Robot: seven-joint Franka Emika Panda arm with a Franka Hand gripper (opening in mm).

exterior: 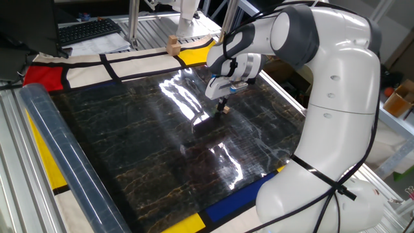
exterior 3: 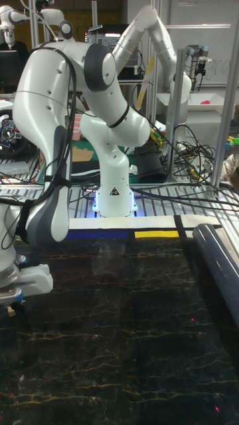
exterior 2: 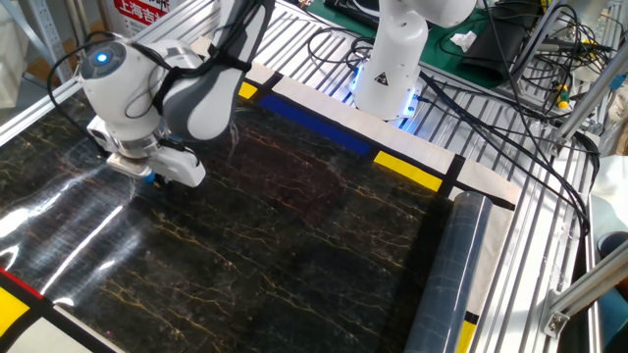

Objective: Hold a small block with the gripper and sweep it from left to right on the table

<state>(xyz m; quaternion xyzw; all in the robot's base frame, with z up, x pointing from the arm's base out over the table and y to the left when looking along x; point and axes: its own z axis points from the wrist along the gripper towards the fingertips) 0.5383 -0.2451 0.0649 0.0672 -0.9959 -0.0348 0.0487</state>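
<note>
1. Rolled clear sheet [exterior: 61, 165] lies along the lower left edge of the table [exterior: 149, 162] in one fixed view.
2. Glossy black surface around frame centre is bare, with bright glare streaks.
3. Gripper [exterior: 223, 106], above centre, points down; its dark fingers are closed beside the small block [exterior: 227, 109], which sits at the tabletop.
4. White-and-grey arm [exterior: 336, 97] fills the right side.
5. Larger tan block [exterior: 172, 44] stands at the upper centre border, well apart.

red sign [exterior 2: 144, 9] with white characters at upper left, too small to read, triangular warning label [exterior 2: 380, 77] on white robot base [exterior 2: 388, 69]
</note>
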